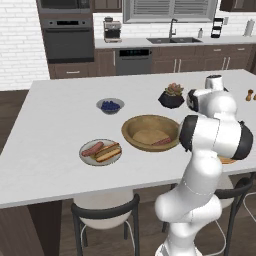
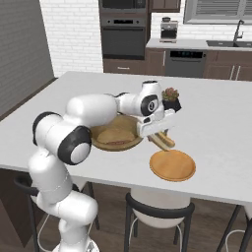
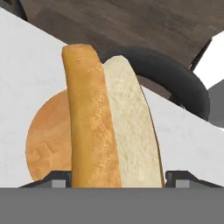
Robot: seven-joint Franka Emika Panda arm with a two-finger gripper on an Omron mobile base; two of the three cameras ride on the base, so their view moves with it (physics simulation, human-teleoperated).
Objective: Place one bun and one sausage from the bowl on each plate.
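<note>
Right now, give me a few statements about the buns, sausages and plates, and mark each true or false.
1. The gripper holds a bun. True.
2. The orange plate already has a sausage on it. False: it is bare.
3. The grey-rimmed plate holds a bun and a sausage. True.
4. The wooden bowl is empty. False: a sausage lies in it.
5. The held bun is above the wooden bowl. False: it hangs beside the bowl, near the orange plate.
</note>
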